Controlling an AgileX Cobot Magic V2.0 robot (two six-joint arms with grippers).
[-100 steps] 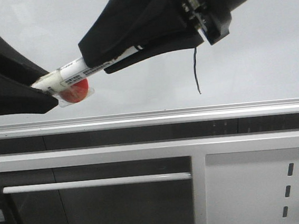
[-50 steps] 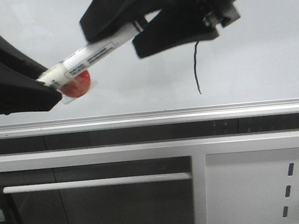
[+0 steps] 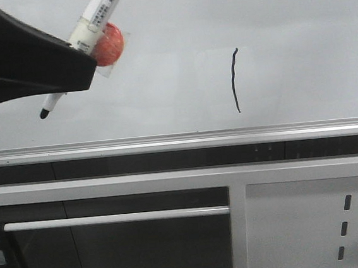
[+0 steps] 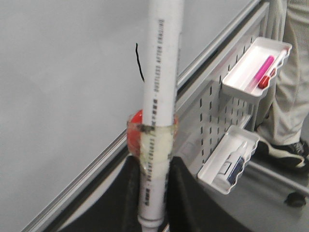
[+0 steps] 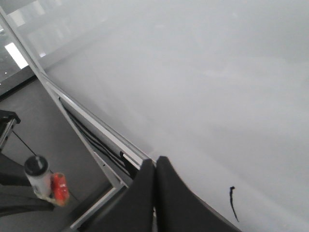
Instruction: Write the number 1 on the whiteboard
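The whiteboard [image 3: 302, 27] fills the upper front view above its silver rail. On it, right of centre, stands the number 1 [image 3: 235, 81], a thin black near-vertical stroke, which also shows in both wrist views as the number 1 [image 4: 139, 63] and number 1 [image 5: 233, 203]. My left gripper [image 3: 84, 54] is shut on a white marker [image 3: 95, 18] at the upper left. The marker slants, with its black tip [image 3: 44, 113] bared low and left, off the board's stroke. A red round tag [image 3: 109, 44] is taped to the pen. My right gripper [image 5: 155, 163] is shut with nothing in it, and is out of the front view.
Below the rail are a grey metal panel with slots [image 3: 314, 222] and a horizontal bar [image 3: 111, 219]. Two white trays hang on the panel, one tray [image 4: 253, 72] with a pink marker and the other tray [image 4: 227, 164] with a small bottle. A person's legs [image 4: 292, 72] stand beside them.
The right gripper has let go of the marker and left the front view, uncovering the whole stroke. The left gripper has risen with the marker, which now stands steeper.
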